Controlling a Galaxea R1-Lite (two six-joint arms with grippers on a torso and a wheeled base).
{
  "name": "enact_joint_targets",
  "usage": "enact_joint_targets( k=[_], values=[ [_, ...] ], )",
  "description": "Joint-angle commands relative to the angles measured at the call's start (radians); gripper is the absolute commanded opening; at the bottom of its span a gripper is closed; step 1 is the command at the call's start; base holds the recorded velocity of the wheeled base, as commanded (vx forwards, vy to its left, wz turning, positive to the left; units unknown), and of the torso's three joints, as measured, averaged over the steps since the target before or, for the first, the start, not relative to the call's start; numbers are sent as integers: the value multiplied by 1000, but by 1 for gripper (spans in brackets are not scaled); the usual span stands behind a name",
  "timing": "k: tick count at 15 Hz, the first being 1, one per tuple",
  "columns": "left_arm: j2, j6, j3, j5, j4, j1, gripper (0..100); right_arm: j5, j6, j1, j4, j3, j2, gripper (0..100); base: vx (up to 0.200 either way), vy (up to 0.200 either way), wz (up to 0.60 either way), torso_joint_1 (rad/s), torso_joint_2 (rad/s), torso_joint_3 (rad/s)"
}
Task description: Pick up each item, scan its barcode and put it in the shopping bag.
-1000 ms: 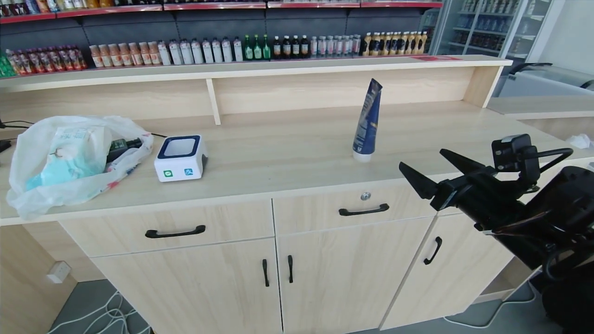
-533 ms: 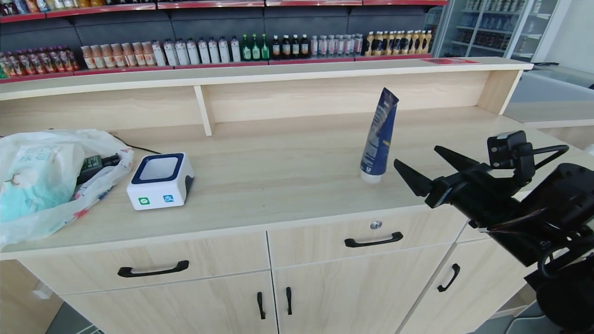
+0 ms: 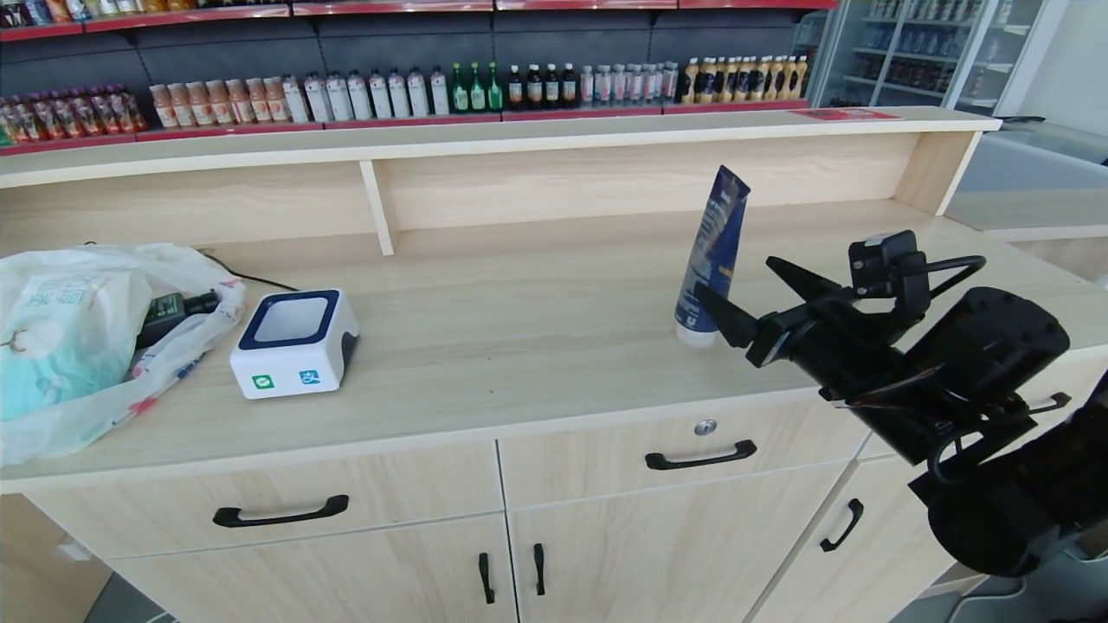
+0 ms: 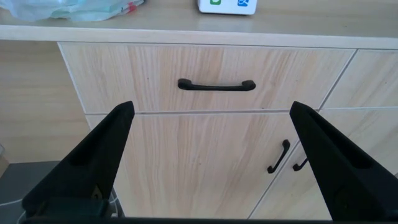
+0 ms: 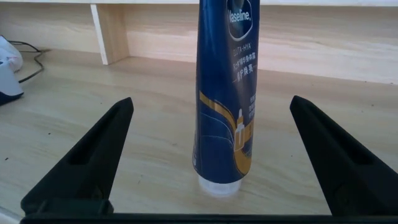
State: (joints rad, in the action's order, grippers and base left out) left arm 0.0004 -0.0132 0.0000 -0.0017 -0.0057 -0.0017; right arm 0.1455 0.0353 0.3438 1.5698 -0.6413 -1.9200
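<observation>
Right arm lined up on the upright tube, nothing grasped yet.

Head view: the scanner (image 3: 294, 343) sits on the counter (image 3: 519, 363). The shopping bag (image 3: 86, 346) lies just beside it on the robot's left, mouth turned toward it, likely so that scanned goods drop in easily. The blue tube (image 3: 711, 251) stands on its cap well to the scanner's right, with the right gripper (image 3: 734, 277) at its lower half, released and spread wide.
Left wrist view: the left gripper (image 4: 211, 109) hangs below the scanner (image 4: 228, 5), facing a drawer handle (image 4: 216, 85), its jaws apart and holding nothing, seemingly parked.
Right wrist view: the tube (image 5: 225, 99) stands centred between the spread jaws, apparently squared for a side grasp, with the scanner (image 5: 7, 68) far off.
</observation>
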Motion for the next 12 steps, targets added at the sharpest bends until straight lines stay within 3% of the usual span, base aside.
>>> enact_joint_targets(
  k=[1, 6, 12],
  values=[
    [0, 1, 0, 0, 0, 0, 100, -17, 0, 9, 1, -49, -73, 100, 0, 0, 0, 0, 0, 0],
    [0, 2, 0, 0, -2, 0, 100, -267, -98, 95, 1, -166, -168, 100, 0, 0, 0, 0, 0, 0],
    [0, 4, 0, 0, -3, 0, 100, -284, -107, 41, 1, -204, -215, 100, 0, 0, 0, 0, 0, 0]
  ],
)
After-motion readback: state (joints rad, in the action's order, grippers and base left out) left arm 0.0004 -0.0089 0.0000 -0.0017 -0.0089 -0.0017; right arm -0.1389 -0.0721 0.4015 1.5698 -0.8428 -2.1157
